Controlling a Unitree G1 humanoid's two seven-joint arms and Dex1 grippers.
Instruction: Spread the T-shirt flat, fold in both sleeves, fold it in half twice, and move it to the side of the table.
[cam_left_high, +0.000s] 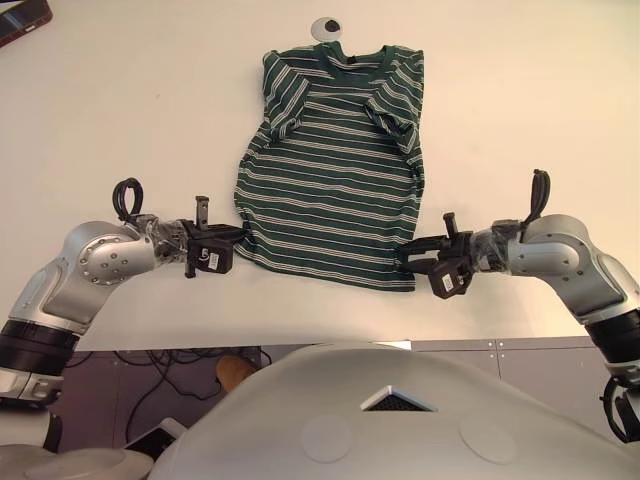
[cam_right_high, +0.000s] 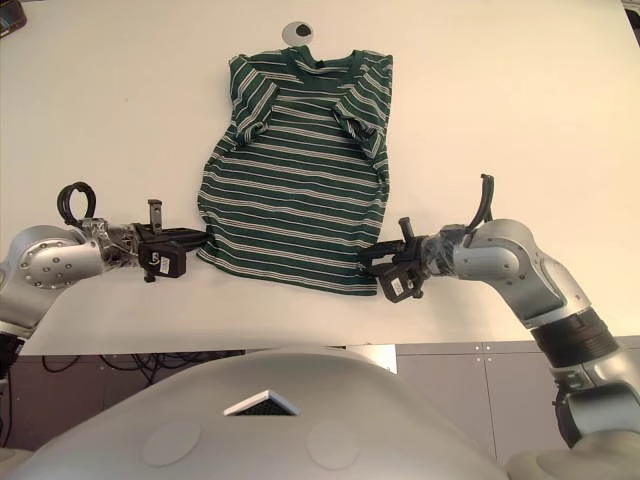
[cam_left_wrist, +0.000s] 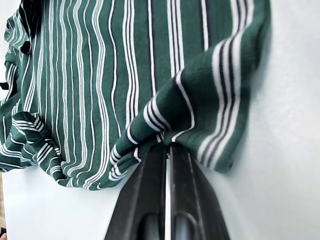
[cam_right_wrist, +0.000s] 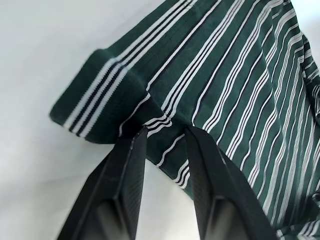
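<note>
A dark green T-shirt with white stripes (cam_left_high: 330, 170) lies on the white table (cam_left_high: 120, 120), collar toward the far edge and both sleeves folded in over the chest. My left gripper (cam_left_high: 240, 235) is at the hem's lower left corner. In the left wrist view the left gripper (cam_left_wrist: 167, 147) is shut on a raised pinch of the hem. My right gripper (cam_left_high: 408, 255) is at the hem's lower right corner. There its fingers (cam_right_wrist: 132, 150) stand apart, their tips at the edge of the striped cloth (cam_right_wrist: 225, 75).
A small round black-and-white object (cam_left_high: 326, 26) lies just beyond the collar. A dark object (cam_left_high: 20, 20) sits at the table's far left corner. Bare white table surrounds the shirt on both sides. The table's near edge (cam_left_high: 300, 340) runs just below the hem.
</note>
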